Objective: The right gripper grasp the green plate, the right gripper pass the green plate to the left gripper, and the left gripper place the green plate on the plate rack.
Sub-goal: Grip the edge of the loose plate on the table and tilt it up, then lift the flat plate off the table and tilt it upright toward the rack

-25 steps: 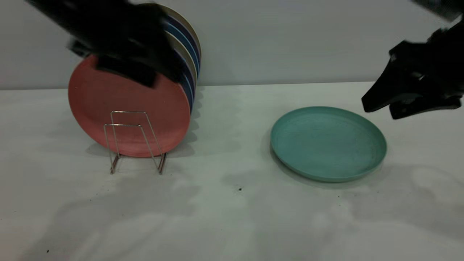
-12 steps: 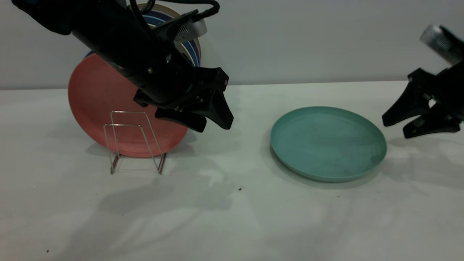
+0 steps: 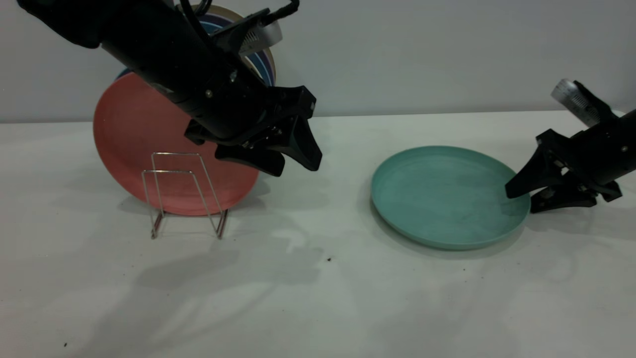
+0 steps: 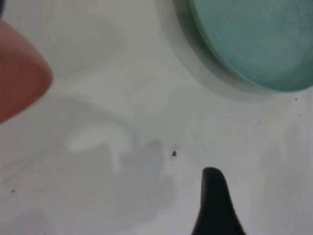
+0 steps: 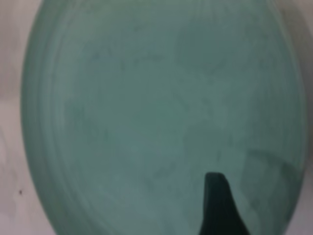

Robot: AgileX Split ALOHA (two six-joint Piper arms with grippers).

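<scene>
The green plate [image 3: 447, 196] lies flat on the table at the right. It also shows in the right wrist view [image 5: 146, 107] and the left wrist view [image 4: 254, 44]. My right gripper [image 3: 522, 200] is open at the plate's right rim, with one jaw over the rim and the other low beside it. One of its fingers [image 5: 220, 208] shows above the plate's inside. My left gripper [image 3: 295, 169] is open and empty, and hangs above the table between the plate rack [image 3: 184, 191] and the green plate. One of its fingers [image 4: 215, 205] shows over bare table.
A salmon-pink plate [image 3: 144, 144] stands upright in the rack, with several more plates [image 3: 261, 64] stacked behind it. The front loops of the rack hold nothing. The pink plate's edge [image 4: 19, 83] shows in the left wrist view. A grey wall is behind the table.
My left arm swung down and right from in front of the rack's plates to mid-table. My right gripper came down to the green plate's right rim.
</scene>
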